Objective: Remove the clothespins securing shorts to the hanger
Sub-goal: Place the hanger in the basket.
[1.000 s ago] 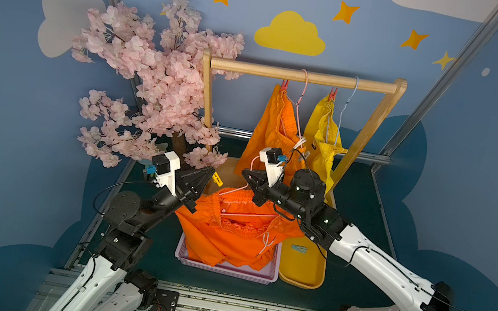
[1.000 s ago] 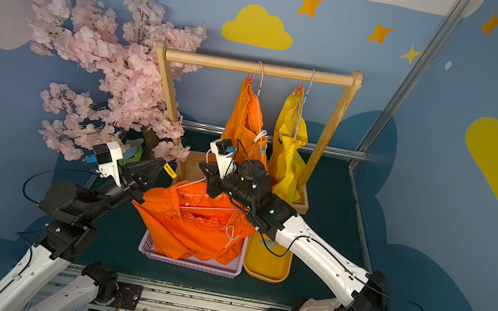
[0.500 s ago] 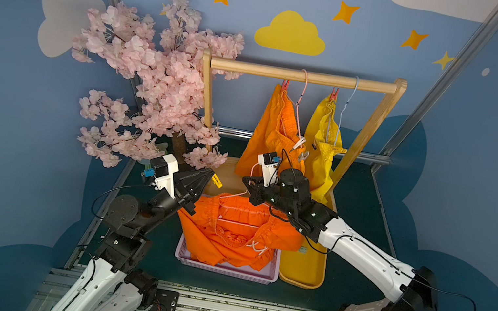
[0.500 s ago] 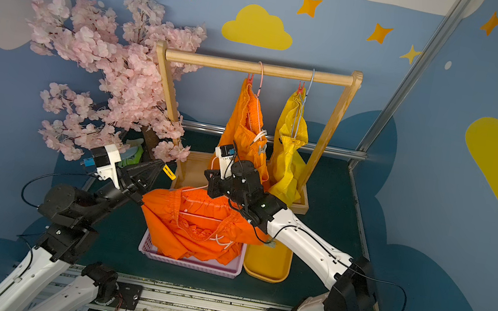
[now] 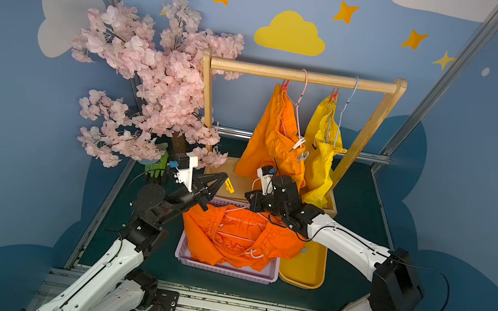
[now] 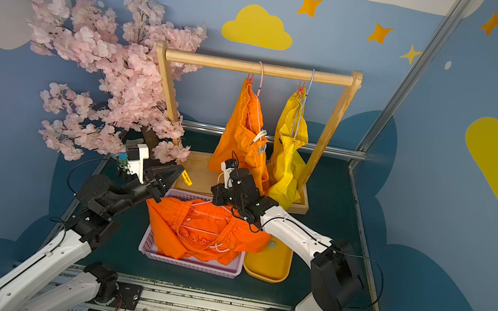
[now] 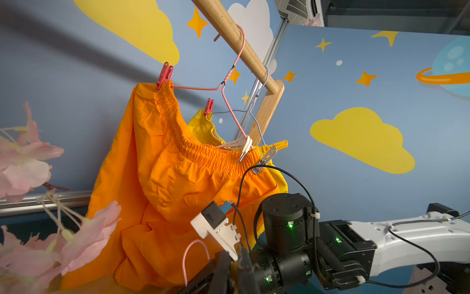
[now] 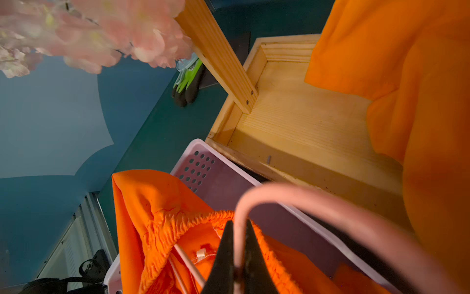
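Note:
My left gripper [image 5: 223,180] is shut on a yellow clothespin [image 5: 229,186] above the basket's far left corner; in the left wrist view its fingers [image 7: 221,264] pinch a yellow sliver. My right gripper [image 5: 250,197] is shut on the hook of a pink hanger [image 8: 305,201]. That hanger carries orange shorts [image 5: 236,237] slumped into the basket. On the rail hang orange shorts [image 5: 274,140] and yellow shorts [image 5: 322,152], each with a red clothespin [image 7: 164,75] [image 7: 209,106] at the upper end. A grey clothespin [image 7: 265,160] and a yellow one [image 7: 277,145] sit at the lower ends.
A lilac basket [image 5: 188,256] and a yellow tray [image 5: 307,270] lie side by side at the front. Behind them stands the wooden rack [image 5: 303,75] on its box base [image 8: 292,122]. A pink blossom tree [image 5: 157,78] and green-black gloves [image 5: 157,168] crowd the left.
The right gripper has sunk a long way with the hanger, and the orange shorts have bunched lower into the basket. The left gripper has shifted slightly right with the yellow clothespin.

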You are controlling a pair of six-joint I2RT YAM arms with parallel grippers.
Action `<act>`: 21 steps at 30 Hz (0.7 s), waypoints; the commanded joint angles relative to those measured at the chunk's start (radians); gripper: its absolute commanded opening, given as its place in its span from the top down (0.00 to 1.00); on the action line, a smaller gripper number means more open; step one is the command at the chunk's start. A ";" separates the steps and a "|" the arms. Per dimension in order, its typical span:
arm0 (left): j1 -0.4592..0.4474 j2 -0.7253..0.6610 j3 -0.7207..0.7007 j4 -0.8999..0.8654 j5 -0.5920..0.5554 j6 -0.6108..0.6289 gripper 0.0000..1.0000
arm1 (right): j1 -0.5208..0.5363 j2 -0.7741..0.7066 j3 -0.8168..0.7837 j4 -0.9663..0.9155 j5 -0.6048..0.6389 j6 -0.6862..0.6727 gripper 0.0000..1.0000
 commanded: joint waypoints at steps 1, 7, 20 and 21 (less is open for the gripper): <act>-0.002 0.014 -0.031 0.083 0.024 -0.070 0.97 | -0.019 0.021 0.012 -0.030 -0.072 0.003 1.00; -0.010 0.058 -0.085 0.167 0.029 -0.123 0.97 | -0.020 0.009 -0.006 -0.045 -0.109 -0.002 0.97; -0.014 0.115 -0.042 0.115 0.027 -0.066 0.97 | 0.009 -0.214 -0.092 -0.221 0.001 -0.060 0.68; -0.013 0.122 -0.037 0.115 0.034 -0.064 0.97 | 0.012 -0.238 -0.100 -0.240 0.010 -0.069 0.67</act>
